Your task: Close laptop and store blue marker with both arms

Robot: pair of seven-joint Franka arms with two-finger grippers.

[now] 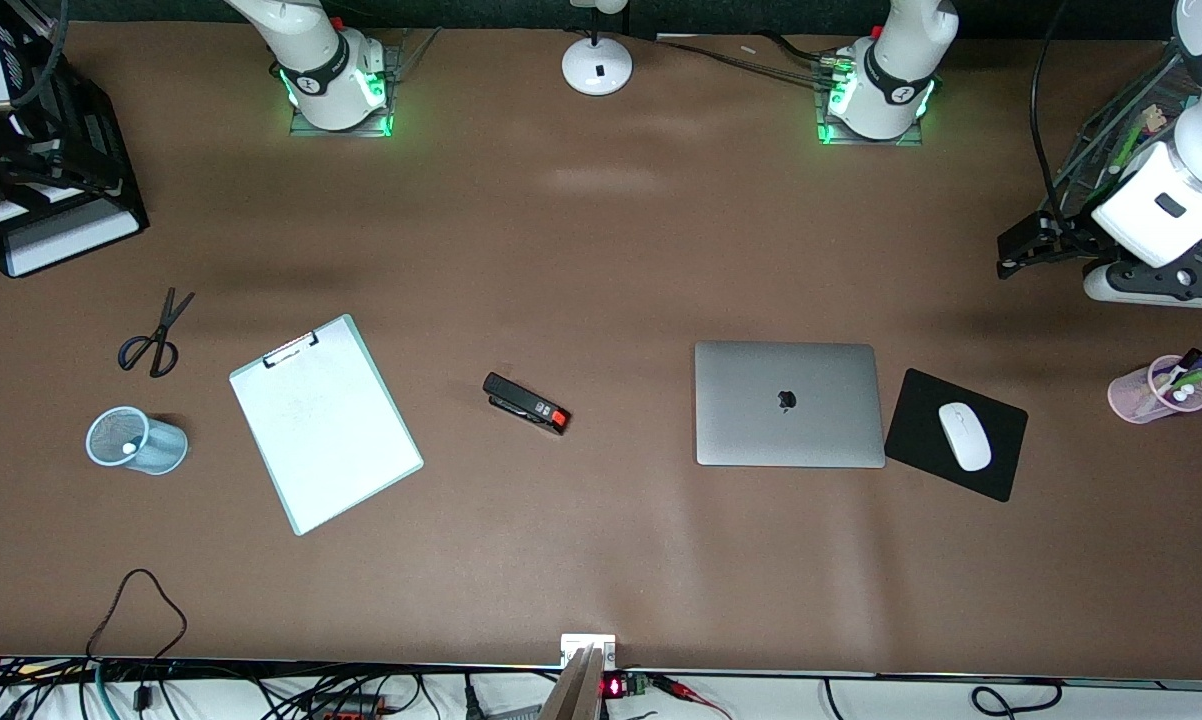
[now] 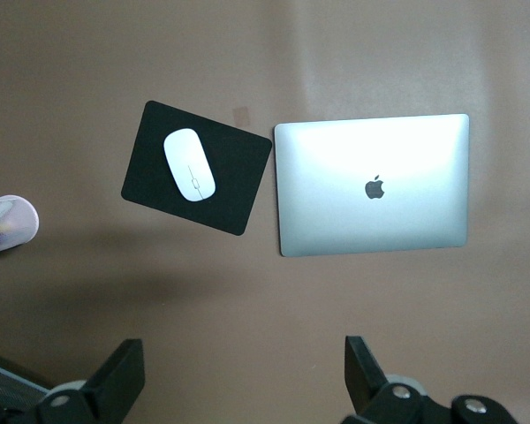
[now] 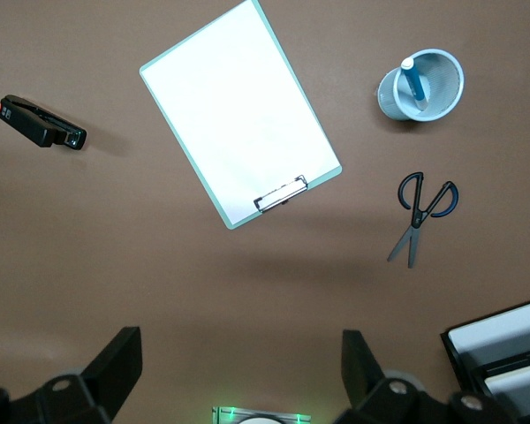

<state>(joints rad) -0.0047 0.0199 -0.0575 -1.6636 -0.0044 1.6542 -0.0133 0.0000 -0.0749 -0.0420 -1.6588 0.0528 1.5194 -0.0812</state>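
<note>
The laptop is a slim silver-grey slab lying flat on the brown counter with its lid shut and the dark apple logo facing up. A black pad carrying a white mouse sits just beside it, toward the left arm's end, one corner almost touching the laptop's edge.

The blue marker is a short light-blue stick with a white end. It stands tilted, white end up, inside a pale blue mesh cup near the right arm's end of the counter, close to the scissors and a clipboard. A black stapler lies between the clipboard and the laptop.

The left pincer hangs high over bare counter, fingers spread wide and holding nothing. In its wrist view the laptop and pad lie well apart from it.

The right pincer is likewise wide open and empty, raised above bare counter. The clipboard, scissors and the cup with the marker are well apart from it.
</note>
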